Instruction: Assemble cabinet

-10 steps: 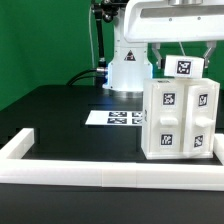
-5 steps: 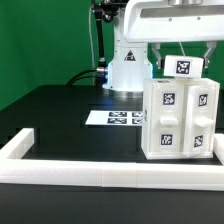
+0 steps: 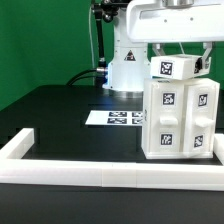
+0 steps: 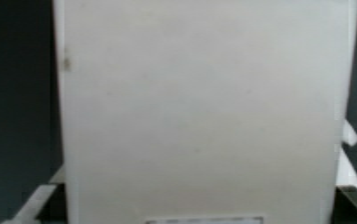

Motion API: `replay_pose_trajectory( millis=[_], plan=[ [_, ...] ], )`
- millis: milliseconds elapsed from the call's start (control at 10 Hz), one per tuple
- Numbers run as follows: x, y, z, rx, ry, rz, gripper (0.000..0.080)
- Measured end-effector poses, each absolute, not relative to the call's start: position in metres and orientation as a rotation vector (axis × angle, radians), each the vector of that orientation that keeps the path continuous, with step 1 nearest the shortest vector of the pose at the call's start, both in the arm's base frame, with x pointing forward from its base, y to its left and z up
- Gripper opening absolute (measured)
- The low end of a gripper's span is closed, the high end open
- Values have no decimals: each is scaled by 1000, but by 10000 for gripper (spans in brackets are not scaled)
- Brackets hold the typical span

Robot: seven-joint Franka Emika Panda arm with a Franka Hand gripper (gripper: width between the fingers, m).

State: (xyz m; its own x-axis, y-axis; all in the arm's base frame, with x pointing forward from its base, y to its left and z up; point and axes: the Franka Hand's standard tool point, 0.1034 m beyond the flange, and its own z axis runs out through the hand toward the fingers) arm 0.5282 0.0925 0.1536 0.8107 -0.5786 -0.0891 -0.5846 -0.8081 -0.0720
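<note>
The cabinet body (image 3: 180, 118) is a white box with several black-and-white tags, standing on the black table at the exterior view's right. A small white tagged top piece (image 3: 170, 67) sits at its upper edge, slightly tilted. My gripper (image 3: 181, 60) comes down from above and is shut on this piece, one finger on each side. In the wrist view the white piece (image 4: 193, 100) fills most of the picture. My fingertips (image 4: 33, 205) show at its two sides, and my gripper (image 4: 196, 195) spans it.
The marker board (image 3: 113, 118) lies flat on the table in front of the robot base (image 3: 125, 70). A long low white rail (image 3: 100, 174) runs along the near edge and turns back at the exterior view's left. A green backdrop stands behind.
The top piece and my gripper have turned a little, and the piece now sits slightly tilted. The cabinet body has not moved.
</note>
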Motion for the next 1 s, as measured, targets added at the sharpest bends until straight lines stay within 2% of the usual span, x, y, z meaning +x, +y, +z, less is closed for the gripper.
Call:
replay_pose_trajectory(
  millis=[700, 1000],
  plan=[
    [529, 99, 154, -2562, 1625, 136, 552],
    [531, 100, 153, -2211, 2020, 113, 551]
  ],
)
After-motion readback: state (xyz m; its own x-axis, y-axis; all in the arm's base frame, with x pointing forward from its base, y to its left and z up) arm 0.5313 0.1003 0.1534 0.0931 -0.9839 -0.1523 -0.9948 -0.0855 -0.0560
